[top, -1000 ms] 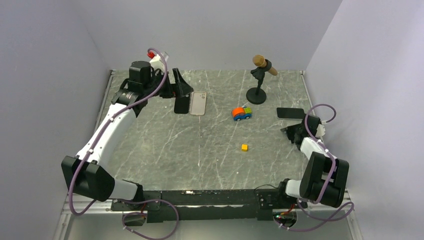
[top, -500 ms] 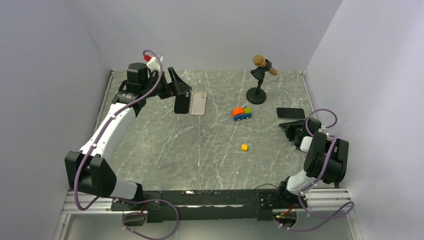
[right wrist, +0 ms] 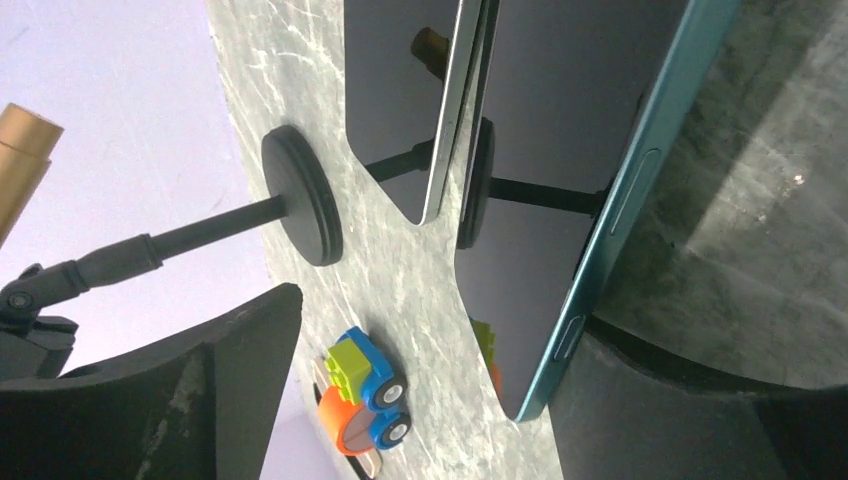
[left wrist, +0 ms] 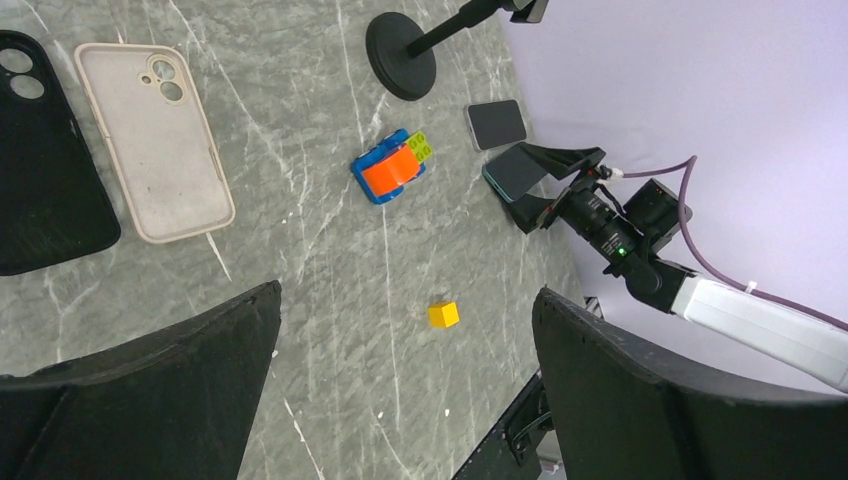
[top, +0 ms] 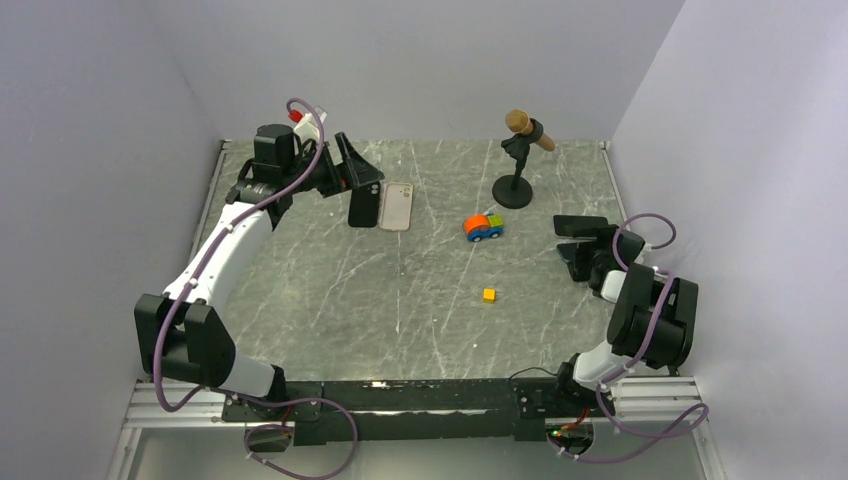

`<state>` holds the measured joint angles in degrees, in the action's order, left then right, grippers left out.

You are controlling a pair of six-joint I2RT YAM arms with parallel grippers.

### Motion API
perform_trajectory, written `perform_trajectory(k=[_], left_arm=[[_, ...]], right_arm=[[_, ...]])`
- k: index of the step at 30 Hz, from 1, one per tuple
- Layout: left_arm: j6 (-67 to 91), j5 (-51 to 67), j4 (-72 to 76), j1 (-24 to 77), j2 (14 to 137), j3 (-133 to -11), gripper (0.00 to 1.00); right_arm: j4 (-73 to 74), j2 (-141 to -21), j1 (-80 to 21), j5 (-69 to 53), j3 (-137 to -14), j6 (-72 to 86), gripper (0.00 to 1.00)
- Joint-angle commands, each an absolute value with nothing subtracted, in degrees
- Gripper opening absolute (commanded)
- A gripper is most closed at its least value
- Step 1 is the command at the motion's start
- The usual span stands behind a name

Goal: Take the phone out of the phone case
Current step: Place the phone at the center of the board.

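Note:
Two empty phone cases lie side by side at the back left, a black case (top: 364,207) (left wrist: 40,160) and a beige case (top: 397,207) (left wrist: 150,140). My left gripper (top: 358,172) (left wrist: 408,300) hangs open above the table next to the black case, holding nothing. At the right edge, a teal-edged phone (right wrist: 560,200) (left wrist: 512,168) stands tilted, leaning on one finger of my right gripper (top: 585,250) (right wrist: 440,320). The other finger is well away from it, so that gripper is open. A silver-edged phone (top: 581,225) (right wrist: 410,90) lies flat just behind.
A microphone on a black stand (top: 514,190) rises at the back. A blue and orange toy car (top: 483,227) (right wrist: 365,405) sits mid-table, and a small yellow cube (top: 488,294) (left wrist: 443,314) lies nearer the front. The side walls stand close to both arms.
My right gripper has opened and moved slightly toward the back, with the teal phone now only leaning on one finger. The left arm has shifted a little and stays open.

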<state>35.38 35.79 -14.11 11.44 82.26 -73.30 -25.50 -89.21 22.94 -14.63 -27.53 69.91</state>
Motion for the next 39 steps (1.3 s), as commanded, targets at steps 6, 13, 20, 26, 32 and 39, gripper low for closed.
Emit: perform_trajectory(k=[6,13,20,26,32,39], left_arm=[[35.7,35.1,-12.4,11.2,81.6,-72.9,0.99],[35.4,29.0,-12.7,11.2,80.2,-71.4,0.99],[29.6,18.1,-16.4,11.2,79.4,-72.1,0.99],[19.8,9.8,-22.8,9.5,82.0,-75.5,0.99],[10.3,7.6,-25.4,1.6,90.3,-78.1,0.99],[5.4,-1.4,-32.1,-7.9,102.5,-85.5,0.99]], right_arm=[[-2.1,-80.9,23.1,-13.4,-24.5,63.9,0.97],[6.1,-70.4,23.1,-14.5,-22.2,57.9,0.98],[13.4,-52.4,6.5,-5.5,-27.8,40.5,0.99],[8.0,-47.8,-6.1,-11.9,-29.6,32.5,1.00],[1.7,-49.6,-15.2,-18.7,-32.0,29.4,1.00],[3.0,-47.5,-20.0,-21.9,-33.6,27.2,1.00]])
